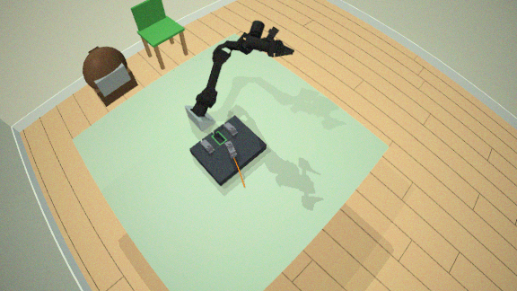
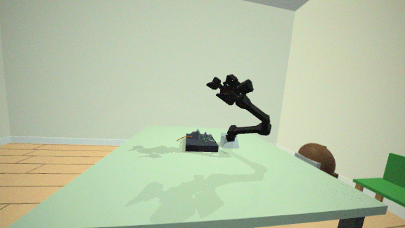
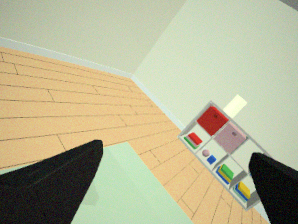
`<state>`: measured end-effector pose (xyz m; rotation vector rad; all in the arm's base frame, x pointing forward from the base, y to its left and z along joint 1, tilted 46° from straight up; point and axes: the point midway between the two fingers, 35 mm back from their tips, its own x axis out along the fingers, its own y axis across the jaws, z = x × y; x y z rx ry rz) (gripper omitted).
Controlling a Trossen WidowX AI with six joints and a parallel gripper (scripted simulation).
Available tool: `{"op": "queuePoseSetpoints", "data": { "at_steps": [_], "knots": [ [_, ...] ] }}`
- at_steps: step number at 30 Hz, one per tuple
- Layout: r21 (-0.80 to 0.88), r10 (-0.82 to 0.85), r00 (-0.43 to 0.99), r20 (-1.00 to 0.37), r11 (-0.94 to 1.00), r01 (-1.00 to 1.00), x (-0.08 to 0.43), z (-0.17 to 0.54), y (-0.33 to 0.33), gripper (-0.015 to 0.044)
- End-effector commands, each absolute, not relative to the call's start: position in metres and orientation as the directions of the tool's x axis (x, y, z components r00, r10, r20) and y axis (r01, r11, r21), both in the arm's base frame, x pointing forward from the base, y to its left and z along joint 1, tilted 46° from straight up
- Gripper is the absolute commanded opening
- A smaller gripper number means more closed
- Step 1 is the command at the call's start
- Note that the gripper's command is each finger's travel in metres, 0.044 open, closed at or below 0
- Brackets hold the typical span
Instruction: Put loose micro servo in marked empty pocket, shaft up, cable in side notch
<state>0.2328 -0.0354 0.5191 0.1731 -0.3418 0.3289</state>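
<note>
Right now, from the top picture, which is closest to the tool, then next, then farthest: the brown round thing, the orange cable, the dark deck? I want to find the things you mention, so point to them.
From the tool (image 1: pixel 284 41) (image 2: pixel 212 89) (image 3: pixel 176 153):
1. Dark deck (image 1: pixel 249 141) (image 2: pixel 201 148), below it
2. Orange cable (image 1: pixel 240 171) (image 2: pixel 183 137), past the deck
3. Brown round thing (image 1: pixel 104 63) (image 2: pixel 318 155), off left

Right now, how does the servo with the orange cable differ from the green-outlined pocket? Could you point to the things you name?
The servo (image 1: pixel 231 148) is a grey body standing up from the deck (image 1: pixel 249 145) (image 2: pixel 201 148); the pocket (image 1: pixel 219 137) is a dark recess framed in green. The servo trails an orange cable (image 1: pixel 240 172) past the deck's edge, while the pocket has no servo in it. Both are on the same dark deck.
</note>
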Motion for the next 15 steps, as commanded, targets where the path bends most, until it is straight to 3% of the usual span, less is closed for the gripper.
{"op": "queuePoseSetpoints", "data": {
  "at_steps": [1,15],
  "knots": [
    [0.156,0.251,0.918,0.307,0.938,-0.308,0.253,0.504,-0.052,0.044],
    [0.301,0.155,0.979,0.129,0.935,-0.188,0.302,0.452,-0.099,0.044]
  ]
}}
